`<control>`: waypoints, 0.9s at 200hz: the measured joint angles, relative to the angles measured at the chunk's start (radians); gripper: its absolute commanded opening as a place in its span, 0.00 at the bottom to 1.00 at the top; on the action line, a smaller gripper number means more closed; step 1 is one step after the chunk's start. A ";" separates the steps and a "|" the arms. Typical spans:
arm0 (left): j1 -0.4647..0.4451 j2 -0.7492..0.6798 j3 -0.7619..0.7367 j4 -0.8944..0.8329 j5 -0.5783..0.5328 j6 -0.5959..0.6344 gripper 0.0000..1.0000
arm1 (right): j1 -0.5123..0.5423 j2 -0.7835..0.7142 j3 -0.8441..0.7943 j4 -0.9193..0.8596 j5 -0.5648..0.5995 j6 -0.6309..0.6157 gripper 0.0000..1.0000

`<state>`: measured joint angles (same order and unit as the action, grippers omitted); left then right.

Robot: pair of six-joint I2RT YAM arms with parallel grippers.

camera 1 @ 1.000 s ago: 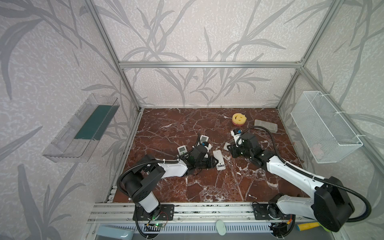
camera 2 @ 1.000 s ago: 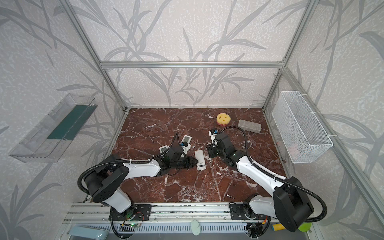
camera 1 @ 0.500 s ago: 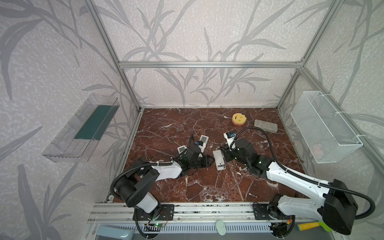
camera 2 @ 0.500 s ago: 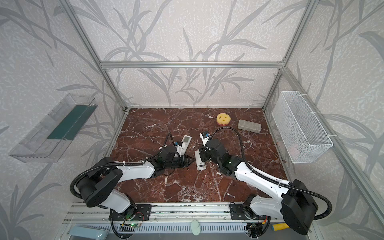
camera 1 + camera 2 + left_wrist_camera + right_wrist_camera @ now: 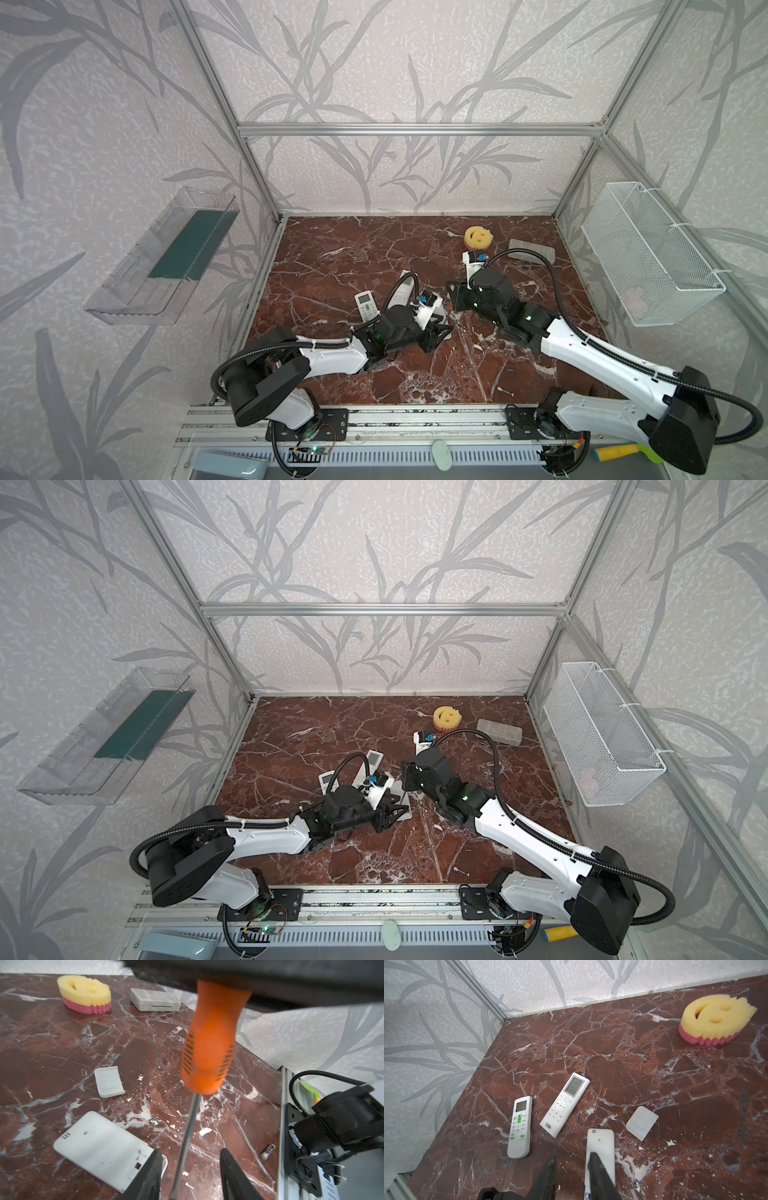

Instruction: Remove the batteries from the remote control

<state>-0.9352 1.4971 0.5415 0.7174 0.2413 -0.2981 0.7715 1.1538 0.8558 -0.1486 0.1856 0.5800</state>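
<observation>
The left fingers [image 5: 152, 1176] stand apart. The steel shaft of the screwdriver [image 5: 209, 1043] runs between them, clear of both, so nothing is clamped; its orange handle shows blurred. The right fingers [image 5: 598, 1169] are narrowly parted around the screwdriver's handle, one tip over the back of the face-down remote [image 5: 601, 1142].

One dark battery [image 5: 268, 1151] already lies loose on the counter [image 5: 62, 1043], well off to one side of the left fingers. The remote's open end sits right at the left fingers, which probably hide whether another battery is still inside.

To pry well, close firmly on the shaft before levering and keep the right fingers tight on the handle. Slip the blade under one end of the battery and lift gently, so it rolls out beside the fingers rather than shooting away.
</observation>
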 measured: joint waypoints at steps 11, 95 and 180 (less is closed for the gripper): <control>0.000 0.007 0.000 0.019 -0.016 0.018 0.39 | 0.000 -0.009 0.000 -0.016 -0.004 0.014 0.00; -0.007 0.007 -0.003 0.089 0.005 0.061 0.06 | -0.001 -0.080 0.013 -0.082 -0.025 0.096 0.01; 0.040 -0.108 -0.007 -0.063 0.190 0.149 0.00 | -0.120 -0.238 0.011 -0.060 -0.287 -0.007 0.66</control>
<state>-0.8955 1.3895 0.5343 0.6540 0.4313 -0.1493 0.6518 0.9161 0.8673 -0.2081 -0.1017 0.5728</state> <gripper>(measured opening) 0.053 0.659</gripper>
